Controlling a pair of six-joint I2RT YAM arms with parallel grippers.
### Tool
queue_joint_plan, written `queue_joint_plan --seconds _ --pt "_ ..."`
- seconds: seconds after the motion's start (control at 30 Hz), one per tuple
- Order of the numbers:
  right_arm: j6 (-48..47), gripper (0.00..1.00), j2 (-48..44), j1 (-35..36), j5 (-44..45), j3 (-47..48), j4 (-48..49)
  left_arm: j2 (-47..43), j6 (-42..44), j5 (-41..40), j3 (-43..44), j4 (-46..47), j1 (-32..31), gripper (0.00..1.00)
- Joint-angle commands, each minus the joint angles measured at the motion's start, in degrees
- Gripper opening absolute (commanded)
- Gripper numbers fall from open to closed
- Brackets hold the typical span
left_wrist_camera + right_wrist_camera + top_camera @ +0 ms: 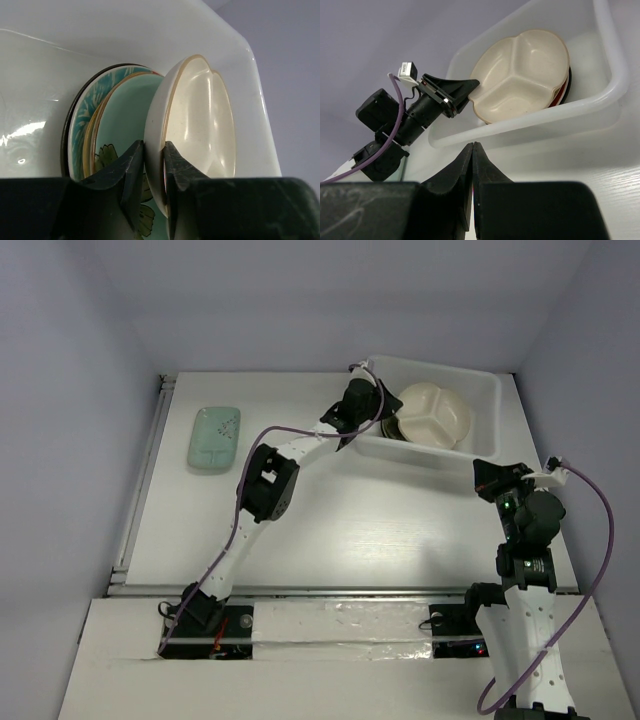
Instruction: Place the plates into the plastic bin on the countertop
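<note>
My left gripper [385,418] reaches into the plastic bin [480,382] and is shut on the rim of the cream divided round plate [435,415]. In the left wrist view its jaws pinch that plate [200,130] by its edge, above a stack: the celadon green plate with flower [125,120], a tan-rimmed plate, a teal floral plate [87,112] and a dark-rimmed one under them. The mint rectangular plate [214,437] lies on the countertop [340,520] at the far left. My right gripper [473,146] is shut and empty, in front of the bin [530,130].
A metal rail [140,480] runs along the countertop's left edge. Purple-grey walls close the back and sides. The right arm [525,530] stands at the countertop's right edge, near the bin's front right corner.
</note>
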Motion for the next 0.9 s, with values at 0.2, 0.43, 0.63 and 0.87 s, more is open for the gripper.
queue_joint_plan --seconds 0.2,0.43,0.63,0.87 --pt "-0.99 0.06 -0.33 0.37 0.32 1.21 1.54 -9.25 3.71 0.87 -1.07 4.45 -0.41 0.59" --pt "-0.99 0.06 -0.51 0.37 0.67 1.03 1.45 -16.19 15.65 -3.0 -2.58 -2.05 -0.41 0.78" --pt "-0.99 0.07 -0.25 0.37 0.58 1.03 1.63 -22.96 25.42 -10.11 -4.06 -7.86 -0.41 0.85" --pt "-0.9 0.06 -0.51 0.37 0.14 1.12 1.54 -42.02 24.65 -20.57 -30.09 -2.44 5.2 0.68"
